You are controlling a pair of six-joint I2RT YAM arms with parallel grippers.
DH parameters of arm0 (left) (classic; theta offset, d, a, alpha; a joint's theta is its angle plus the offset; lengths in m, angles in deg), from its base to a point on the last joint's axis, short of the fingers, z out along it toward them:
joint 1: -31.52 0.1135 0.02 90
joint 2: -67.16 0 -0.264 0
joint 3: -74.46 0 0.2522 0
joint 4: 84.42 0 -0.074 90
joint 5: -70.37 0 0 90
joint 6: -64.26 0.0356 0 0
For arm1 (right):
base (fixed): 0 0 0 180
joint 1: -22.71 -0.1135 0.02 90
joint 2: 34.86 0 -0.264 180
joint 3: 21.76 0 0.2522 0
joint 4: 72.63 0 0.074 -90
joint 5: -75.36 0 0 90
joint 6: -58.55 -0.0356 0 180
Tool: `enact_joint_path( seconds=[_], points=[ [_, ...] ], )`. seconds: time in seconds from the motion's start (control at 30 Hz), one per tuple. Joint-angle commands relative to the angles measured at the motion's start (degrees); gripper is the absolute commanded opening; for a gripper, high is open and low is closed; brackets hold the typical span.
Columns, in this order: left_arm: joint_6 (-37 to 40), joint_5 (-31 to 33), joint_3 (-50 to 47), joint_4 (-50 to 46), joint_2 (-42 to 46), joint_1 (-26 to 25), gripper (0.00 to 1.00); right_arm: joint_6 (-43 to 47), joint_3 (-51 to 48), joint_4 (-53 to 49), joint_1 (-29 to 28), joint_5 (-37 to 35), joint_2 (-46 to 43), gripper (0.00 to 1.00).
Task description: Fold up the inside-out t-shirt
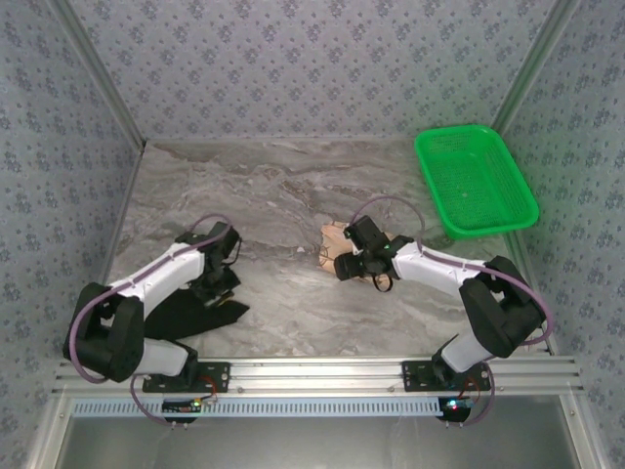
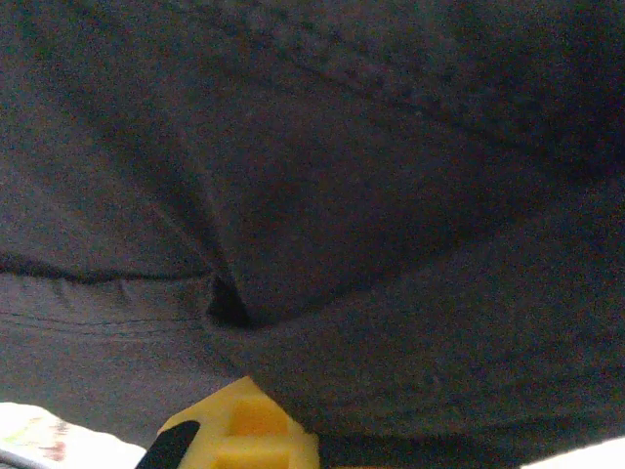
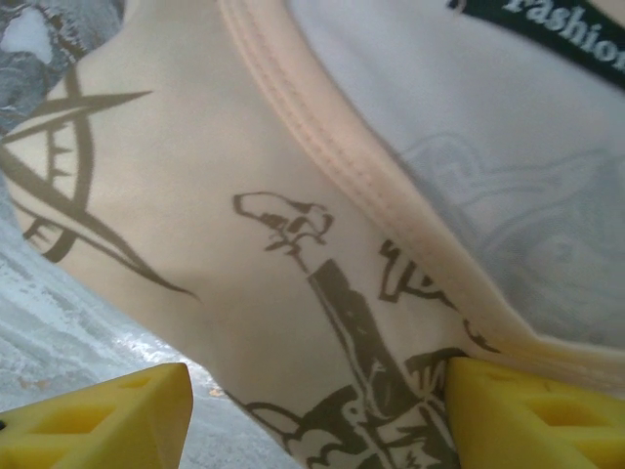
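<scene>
The inside-out t-shirt lies bunched on the marble table, right of centre. It is peach-tan with dark compass and ship drawings, and it shows a paler inside and a dark neck label by the collar. My right gripper is down on it and open. A fold of the shirt lies between its yellow fingers, with the right finger against the cloth and the left finger clear over bare marble. My left gripper is shut on the plain black garment, whose dark cloth puckers over its yellow finger.
A green mesh basket stands at the back right of the table. Patterned walls close in the left, back and right sides. A metal rail carrying both arm bases runs along the near edge. Bare marble stretches between and behind the arms.
</scene>
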Motion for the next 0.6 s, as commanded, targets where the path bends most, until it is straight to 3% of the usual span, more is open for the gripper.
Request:
enact_joint_path(
  seconds=[0.0,0.17,0.2,0.27,0.4,0.47,0.57],
  points=[
    [-6.1,-3.9,6.2,5.1,-4.2,-4.8,0.00,-0.2,-0.1,-1.8,2.0,-1.8,-1.2,0.71],
    [-8.1,-6.4,17.4,8.7,-16.6,-13.8,0.01,-3.1,1.2,-6.3,5.6,-1.9,-5.6,0.76],
    [-7.8,-7.1,19.9,8.4,-19.4,-15.3,0.05,-4.2,1.5,-7.6,6.5,-2.3,-6.7,0.79],
    [-7.2,-9.8,23.2,9.7,-23.5,-17.5,0.16,-5.4,1.6,-9.7,9.0,-1.9,-8.6,0.81],
    [-6.1,-15.5,26.7,11.8,-27.4,-19.3,0.50,-3.2,0.1,-10.0,17.5,5.1,-10.7,0.82],
    [-4.2,-15.4,29.3,10.4,-26.8,-19.2,0.68,-1.1,0.3,-10.4,22.0,9.0,-10.9,0.82],
    [0.7,-14.1,35.3,5.6,-25.6,-18.2,0.83,1.8,1.5,-11.1,26.7,10.6,-10.5,0.84]
  ],
)
